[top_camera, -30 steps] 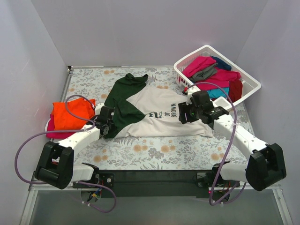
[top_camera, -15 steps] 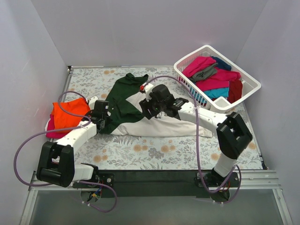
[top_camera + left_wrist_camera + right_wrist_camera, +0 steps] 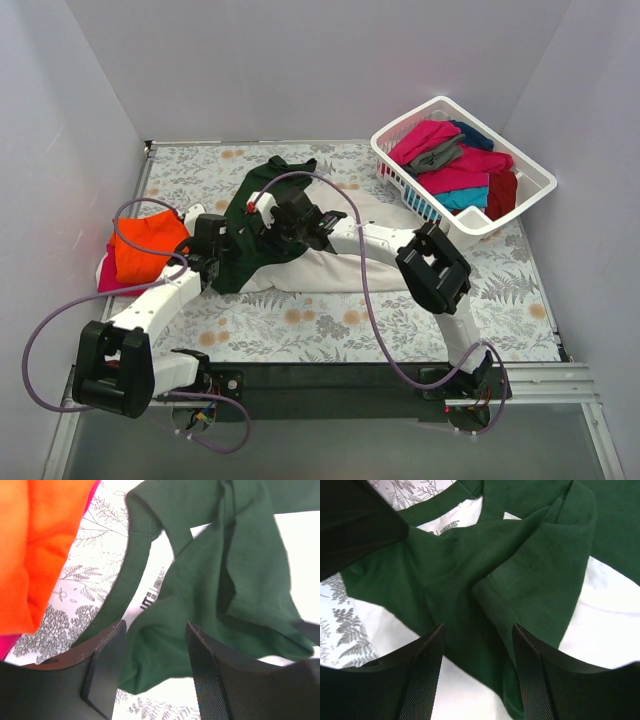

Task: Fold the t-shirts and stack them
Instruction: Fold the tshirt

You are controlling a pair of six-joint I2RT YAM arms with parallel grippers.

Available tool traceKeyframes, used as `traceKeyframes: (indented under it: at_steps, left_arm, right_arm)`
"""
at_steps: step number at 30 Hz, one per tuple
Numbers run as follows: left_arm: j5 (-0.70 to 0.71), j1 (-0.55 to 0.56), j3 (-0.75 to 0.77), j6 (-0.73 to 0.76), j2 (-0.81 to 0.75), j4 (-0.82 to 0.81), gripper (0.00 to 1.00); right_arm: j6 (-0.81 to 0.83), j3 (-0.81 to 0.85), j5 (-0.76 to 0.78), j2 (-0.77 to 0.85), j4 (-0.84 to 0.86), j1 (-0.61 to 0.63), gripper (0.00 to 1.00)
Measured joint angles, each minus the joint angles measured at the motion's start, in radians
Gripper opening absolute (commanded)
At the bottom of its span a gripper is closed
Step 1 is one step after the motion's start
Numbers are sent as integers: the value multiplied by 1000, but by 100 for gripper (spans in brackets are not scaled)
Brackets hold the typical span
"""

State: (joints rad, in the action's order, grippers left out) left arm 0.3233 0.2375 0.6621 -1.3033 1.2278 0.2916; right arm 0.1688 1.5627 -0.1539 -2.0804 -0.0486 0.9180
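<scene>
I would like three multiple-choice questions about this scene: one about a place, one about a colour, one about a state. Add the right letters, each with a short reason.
1. Where does the white basket stand on the table?
A. near left corner
B. far right corner
C. centre

2. What colour is the top shirt of the pile at the left edge?
A. orange
B. navy
C. grey

3. On the left gripper, how do the fingers stand?
A. shut on the basket
B. out of view
C. apart, above the green sleeve

Answers:
1 B: the top view shows it at the far right.
2 A: orange cloth lies uppermost there.
3 C: the left wrist view shows a gap between the fingers, with green cloth below.
</scene>
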Motion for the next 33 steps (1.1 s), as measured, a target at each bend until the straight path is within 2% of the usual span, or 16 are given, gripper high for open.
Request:
traceKeyframes:
  at_steps: [8,16,19,24,26,28,29,30,31,33]
  left_arm:
    - [-14,0,-67,-34,-73,6,49]
    - [-40,0,-97,-49,-98,18,48]
    - [-48,0,-98,-55,-115,18,43]
    - [-55,0,-98,-58,-126,18,42]
    - [-58,0,-98,-59,-126,18,41]
    - [-60,0,-99,-59,-126,18,37]
    - [-61,0,-100,-60,-126,18,32]
    - [-62,0,-100,-62,-126,18,30]
    - [-63,0,-101,-62,-126,18,29]
    - [-63,0,-103,-63,-127,18,28]
  right_arm:
    - [71,106,-4,-109,7,7,49]
    - [107,166,23,-163,-3,7,42]
    - [116,166,30,-169,-16,7,41]
    - [124,165,36,-171,-25,7,37]
    - [125,165,38,-171,-26,7,33]
    - [128,165,38,-173,-28,7,24]
    - [129,165,37,-174,-31,7,20]
    - [129,165,35,-177,-32,7,9]
    - [132,165,35,-179,-32,7,4]
    - [130,165,35,-187,-34,7,1]
